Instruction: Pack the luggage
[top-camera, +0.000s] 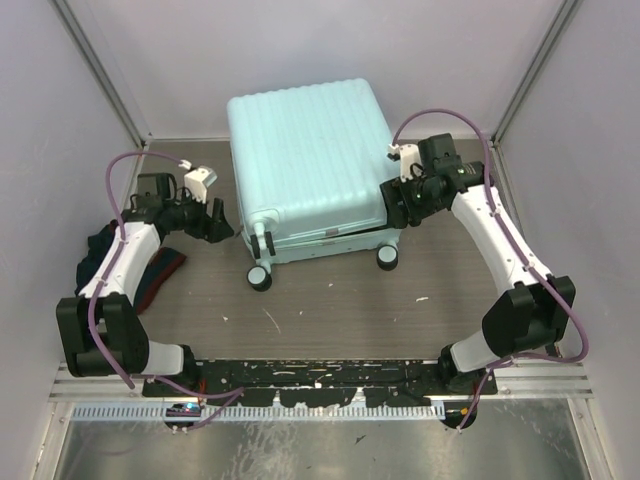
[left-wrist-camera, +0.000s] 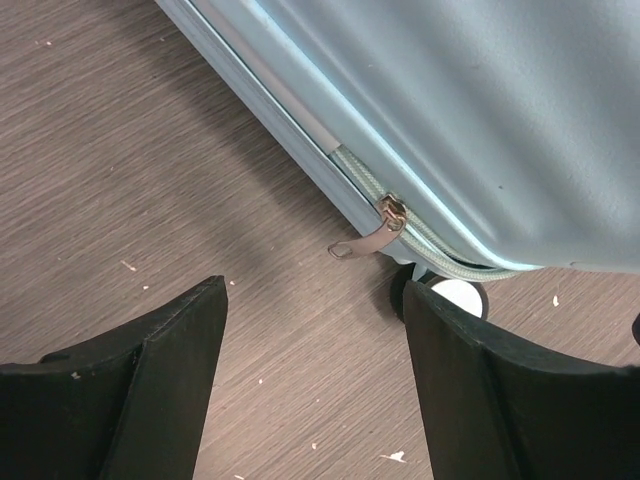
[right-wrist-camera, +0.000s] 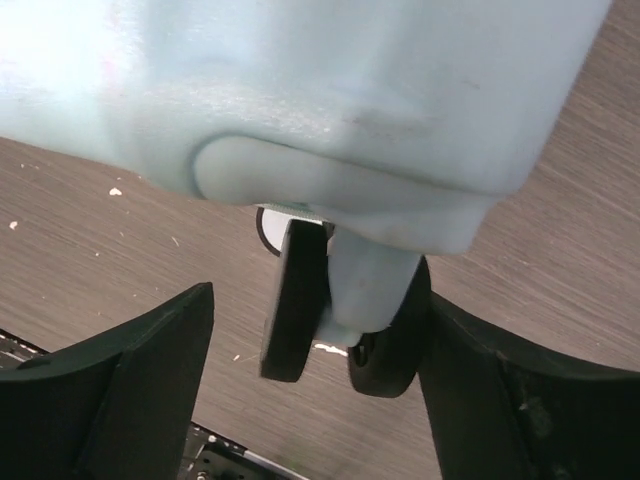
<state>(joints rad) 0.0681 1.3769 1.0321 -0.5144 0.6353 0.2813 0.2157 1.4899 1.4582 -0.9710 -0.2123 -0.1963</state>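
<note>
Luggage (top-camera: 305, 160) lies flat and not fully shut on the table (top-camera: 330, 310), set back towards 12 o'clock. Its long axis runs roughly 12 to 6, with the wheels at the 6 o'clock end.

The left gripper (top-camera: 222, 226) sits at the 9 o'clock flank near the wheel-end corner, fingers (left-wrist-camera: 150, 380) spread wide with nothing between them. In the left wrist view the zipper pull (left-wrist-camera: 366, 240) hangs off the seam at about 1 o'clock from those fingers, apart from both. I judge the left arm the nearer one for the zip.

The right gripper (top-camera: 392, 198) is at the 3 o'clock flank, also wide open and holding nothing. A black wheel (right-wrist-camera: 295, 300) sits ahead between its fingers (right-wrist-camera: 130, 390); whether one pad touches it I cannot tell.

The table is flat wood-grain. Pale walls (top-camera: 60, 100) close in at 9, 12 and 3 o'clock, and a dark cloth (top-camera: 160, 275) lies at 8 o'clock beside the left arm.
</note>
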